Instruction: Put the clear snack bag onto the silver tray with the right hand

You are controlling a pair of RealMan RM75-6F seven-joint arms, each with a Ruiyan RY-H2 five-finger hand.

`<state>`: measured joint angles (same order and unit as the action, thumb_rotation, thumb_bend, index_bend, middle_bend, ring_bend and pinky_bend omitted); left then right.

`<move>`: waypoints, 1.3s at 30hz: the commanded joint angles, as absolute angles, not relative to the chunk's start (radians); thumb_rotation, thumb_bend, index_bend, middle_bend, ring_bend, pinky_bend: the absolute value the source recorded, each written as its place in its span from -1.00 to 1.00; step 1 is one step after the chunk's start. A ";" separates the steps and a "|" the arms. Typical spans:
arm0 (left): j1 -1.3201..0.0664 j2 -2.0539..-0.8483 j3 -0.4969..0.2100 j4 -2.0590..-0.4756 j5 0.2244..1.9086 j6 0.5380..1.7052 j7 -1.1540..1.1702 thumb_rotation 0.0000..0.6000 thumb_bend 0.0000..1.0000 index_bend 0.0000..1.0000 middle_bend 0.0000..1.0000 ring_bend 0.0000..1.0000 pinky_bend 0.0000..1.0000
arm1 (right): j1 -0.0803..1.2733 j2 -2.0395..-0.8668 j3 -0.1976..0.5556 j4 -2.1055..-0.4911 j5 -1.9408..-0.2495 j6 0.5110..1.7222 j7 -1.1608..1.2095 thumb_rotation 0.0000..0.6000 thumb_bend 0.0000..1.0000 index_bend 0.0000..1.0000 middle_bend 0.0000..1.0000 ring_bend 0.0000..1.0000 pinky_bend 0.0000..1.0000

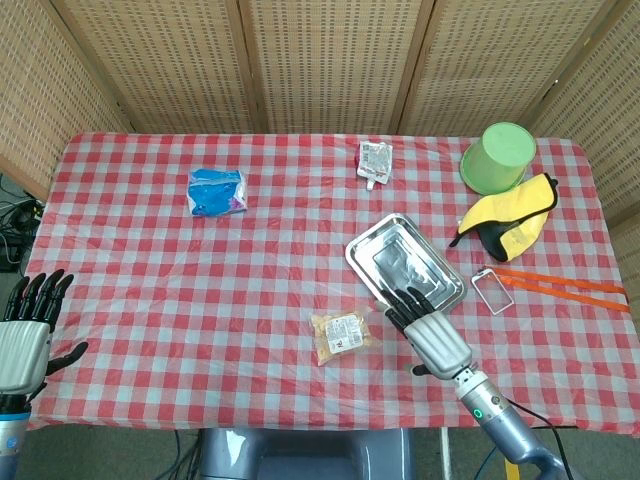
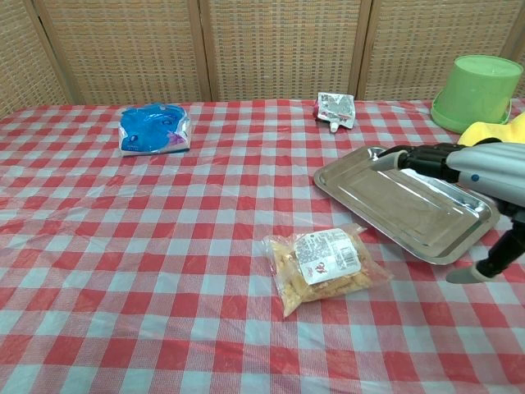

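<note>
Your right hand (image 1: 428, 330) has a silver-grey back plate and slim black fingers (image 1: 404, 303); behind it, a grey wrist carries a small green lit ring, with a dark cable trailing off. Your left hand (image 1: 24, 335) matches it: pale silver palm shell, black fingers, black thumb.

Our right hand (image 1: 432, 335) is stretched forward, flat, fingers (image 2: 418, 156) straight and together, thumb hanging down, holding nothing. Our left hand (image 1: 25, 335) rests at the near left edge, fingers spread, empty, pointing away from us.
</note>
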<state>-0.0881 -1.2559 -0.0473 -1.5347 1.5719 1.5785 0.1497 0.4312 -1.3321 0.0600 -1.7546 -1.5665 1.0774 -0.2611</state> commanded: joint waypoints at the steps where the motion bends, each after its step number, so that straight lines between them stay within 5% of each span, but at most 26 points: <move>1: -0.088 -1.255 -0.047 -1.536 1.571 1.578 0.149 1.00 -0.91 -1.00 -1.00 -1.00 -1.00 | 0.450 -1.354 0.069 -1.764 -1.544 1.057 -0.287 1.00 -0.83 -0.90 -1.00 -1.00 -1.00; 39: -0.089 -1.244 -0.059 -1.553 1.533 1.557 0.144 1.00 -0.91 -1.00 -1.00 -1.00 -1.00 | 0.593 -1.623 0.109 -1.559 -1.318 0.907 -0.329 1.00 -0.73 -0.68 -1.00 -1.00 -1.00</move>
